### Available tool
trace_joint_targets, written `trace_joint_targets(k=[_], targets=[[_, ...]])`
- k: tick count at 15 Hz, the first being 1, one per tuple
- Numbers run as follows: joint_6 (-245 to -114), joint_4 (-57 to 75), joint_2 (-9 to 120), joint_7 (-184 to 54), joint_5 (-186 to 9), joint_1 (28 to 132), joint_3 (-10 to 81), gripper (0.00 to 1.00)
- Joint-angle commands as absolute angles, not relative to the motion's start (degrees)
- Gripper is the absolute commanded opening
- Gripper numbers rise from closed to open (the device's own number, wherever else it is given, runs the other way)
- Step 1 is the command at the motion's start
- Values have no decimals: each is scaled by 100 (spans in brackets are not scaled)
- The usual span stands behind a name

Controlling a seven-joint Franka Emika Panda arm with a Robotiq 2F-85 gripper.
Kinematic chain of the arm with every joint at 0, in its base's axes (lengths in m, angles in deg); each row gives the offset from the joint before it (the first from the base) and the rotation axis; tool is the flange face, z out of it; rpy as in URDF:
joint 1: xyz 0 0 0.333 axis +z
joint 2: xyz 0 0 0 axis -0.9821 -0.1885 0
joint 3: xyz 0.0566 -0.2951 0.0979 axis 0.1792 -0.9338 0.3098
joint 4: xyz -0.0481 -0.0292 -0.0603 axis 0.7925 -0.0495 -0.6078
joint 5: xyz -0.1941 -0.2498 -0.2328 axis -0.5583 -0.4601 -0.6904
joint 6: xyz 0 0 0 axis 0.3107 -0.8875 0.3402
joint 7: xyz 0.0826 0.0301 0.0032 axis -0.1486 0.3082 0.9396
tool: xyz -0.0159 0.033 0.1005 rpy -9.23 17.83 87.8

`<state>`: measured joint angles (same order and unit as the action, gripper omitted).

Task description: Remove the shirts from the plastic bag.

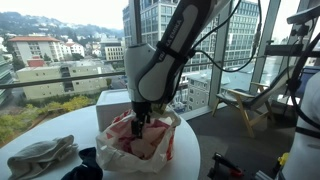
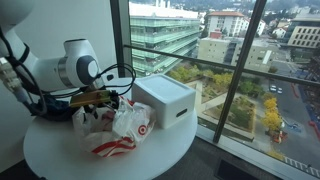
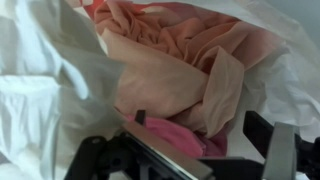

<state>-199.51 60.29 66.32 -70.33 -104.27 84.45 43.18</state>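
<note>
High-rise office or lab space by the look of it, not a home. Floor-to-ceiling windows (image 2: 190, 50) with dark frames, 12 to 3 o'clock in an exterior view. Office towers (image 1: 150, 30) and low rooftops (image 1: 40, 50) outside, well below. Round white table (image 2: 60, 160) by the glass, white box (image 2: 165, 100) on it at 2 o'clock. Wooden folding chair (image 1: 245, 105) on dark floor, 3 o'clock.

Arm (image 1: 165, 55) angles downward, end effector (image 1: 140, 120) jaws spread apart.

Shirts (image 3: 170, 70) in bag (image 2: 125, 128) on table (image 2: 55, 160)
</note>
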Motion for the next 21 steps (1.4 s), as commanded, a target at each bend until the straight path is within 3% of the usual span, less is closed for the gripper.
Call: trace_joint_targets(k=[1, 12, 13, 14, 16, 21], targets=[[-20017, 5518, 6103, -6460, -10928, 8403, 4006, 100], [-20016, 5022, 4979, -6931, -10523, 8252, 3766, 100], [-20020, 5018, 4923, -6978, -10489, 8218, 3754, 93], [-20008, 5018, 4892, -7035, -10419, 8171, 3764, 75], [-20001, 5034, 4905, -7106, -10301, 8112, 3784, 69], [-19910, 5069, 5035, -7322, -9861, 7999, 3865, 31]])
